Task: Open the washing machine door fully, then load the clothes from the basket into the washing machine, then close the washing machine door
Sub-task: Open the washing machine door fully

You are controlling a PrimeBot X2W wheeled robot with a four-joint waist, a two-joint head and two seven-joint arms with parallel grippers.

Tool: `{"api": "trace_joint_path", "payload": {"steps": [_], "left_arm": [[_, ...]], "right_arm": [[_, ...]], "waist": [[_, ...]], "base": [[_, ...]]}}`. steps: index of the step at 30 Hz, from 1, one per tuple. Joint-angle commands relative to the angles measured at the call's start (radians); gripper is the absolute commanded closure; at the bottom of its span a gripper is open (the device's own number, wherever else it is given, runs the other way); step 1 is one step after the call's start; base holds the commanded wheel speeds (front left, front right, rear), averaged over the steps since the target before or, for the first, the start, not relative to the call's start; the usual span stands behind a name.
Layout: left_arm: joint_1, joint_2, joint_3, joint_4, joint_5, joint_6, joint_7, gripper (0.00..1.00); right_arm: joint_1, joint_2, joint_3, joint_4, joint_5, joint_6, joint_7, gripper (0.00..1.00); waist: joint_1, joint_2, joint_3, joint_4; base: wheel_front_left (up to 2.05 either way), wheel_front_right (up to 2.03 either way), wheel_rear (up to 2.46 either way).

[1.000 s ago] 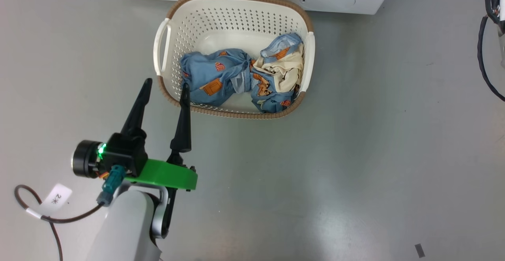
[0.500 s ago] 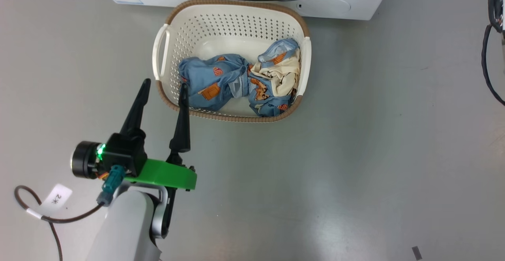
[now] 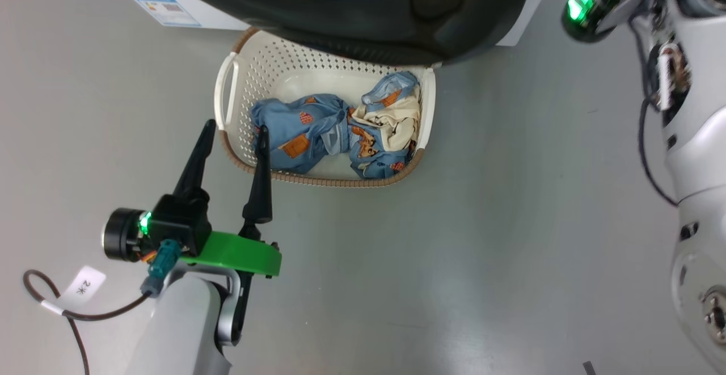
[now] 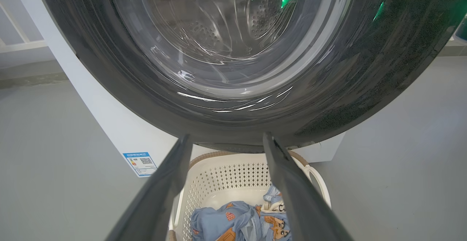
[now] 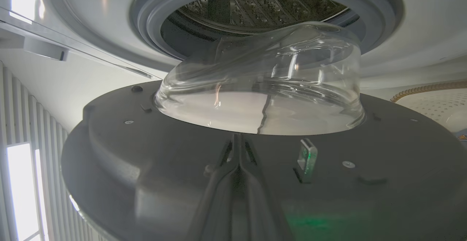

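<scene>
The right claw (image 5: 237, 140), fingers together, points tip-first at the inner face of the washing machine door (image 5: 146, 153), just under its glass bowl. The door stands part-open, with the washing machine (image 5: 430, 22) beyond it. The left claw (image 3: 236, 126), fingers apart, hangs at the near-left corner of the basket (image 3: 340, 182), with the clothes (image 3: 300, 137) just to its right.

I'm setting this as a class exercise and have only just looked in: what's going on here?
The robot is at the door-opening step. Its right gripper, shut, lies against the inner face of the washing machine door beside the glass bowl. The door stands partly open over the back of the basket, with the drum exposed behind it. The left gripper hovers open by the basket's left rim, holding nothing. The clothes lie in the basket, none loaded yet.
</scene>
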State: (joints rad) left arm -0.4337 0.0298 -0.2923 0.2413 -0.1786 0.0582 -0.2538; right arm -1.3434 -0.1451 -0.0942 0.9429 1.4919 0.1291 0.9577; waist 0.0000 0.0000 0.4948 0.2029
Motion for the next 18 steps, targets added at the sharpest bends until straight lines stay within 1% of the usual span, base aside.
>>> {"api": "trace_joint_path", "payload": {"steps": [1, 7, 9, 14, 18], "left_arm": [[0.018, 0.02, 0.034, -0.015, 0.005, 0.011, -0.008, 0.0], [0.032, 0.02, 0.035, -0.006, 0.003, 0.007, -0.008, 0.0], [0.041, 0.02, 0.035, -0.002, 0.002, 0.005, -0.008, 0.0], [0.061, 0.02, 0.031, 0.007, -0.001, 0.002, -0.008, 0.0], [0.078, 0.02, 0.022, 0.017, -0.002, -0.003, -0.008, 0.0]], "right_arm": [[0.036, 0.042, 0.017, -0.045, 0.016, 0.002, 0.024, 1.0], [0.149, 0.066, 0.038, -0.149, 0.032, 0.002, 0.084, 1.0], [0.207, 0.077, 0.054, -0.201, 0.037, 0.002, 0.1, 1.0], [0.305, 0.089, 0.095, -0.273, 0.034, 0.002, 0.099, 1.0], [0.375, 0.093, 0.137, -0.318, 0.021, 0.002, 0.077, 1.0]], "waist": [[0.0, 0.0, -0.009, -0.005], [0.0, 0.0, -0.041, -0.011], [0.0, 0.0, -0.059, -0.013], [0.0, 0.0, -0.098, -0.014], [0.0, 0.0, -0.129, -0.014]], "base": [[0.0, 0.0, 0.0], [0.0, 0.0, 0.0], [0.0, 0.0, 0.0], [0.0, 0.0, 0.0], [0.0, 0.0, 0.0]]}}
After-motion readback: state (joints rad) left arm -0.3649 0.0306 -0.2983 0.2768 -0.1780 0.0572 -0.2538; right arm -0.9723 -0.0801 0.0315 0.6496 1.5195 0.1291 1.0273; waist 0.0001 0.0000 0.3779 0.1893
